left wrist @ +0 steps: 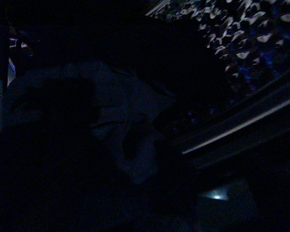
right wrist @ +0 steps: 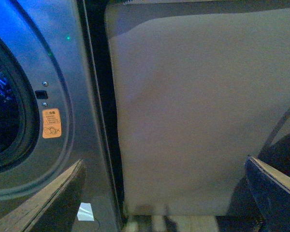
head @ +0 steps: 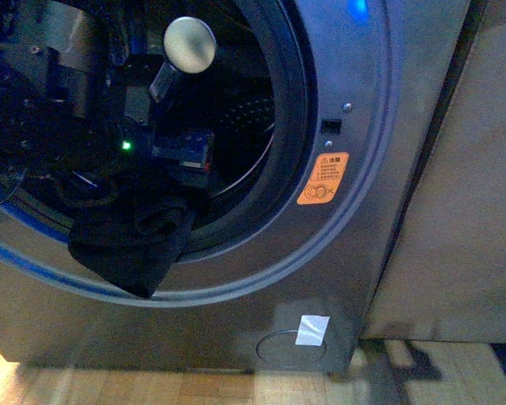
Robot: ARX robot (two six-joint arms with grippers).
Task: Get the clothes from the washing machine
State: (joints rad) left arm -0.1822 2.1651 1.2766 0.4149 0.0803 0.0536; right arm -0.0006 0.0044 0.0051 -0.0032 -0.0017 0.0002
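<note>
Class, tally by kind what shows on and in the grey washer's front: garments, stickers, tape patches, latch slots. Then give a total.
Dark navy fabric garment: 1
Orange rectangular warning sticker: 1
Small white tape patch: 1
Small black latch slot: 1
Total: 4

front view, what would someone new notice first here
The dark clothes spill out over the lower rim of the washing machine's porthole, just under the left arm that reaches into the drum. Right of the porthole an orange sticker stands out on the grey front, with a white tape patch low down near the floor.
</note>
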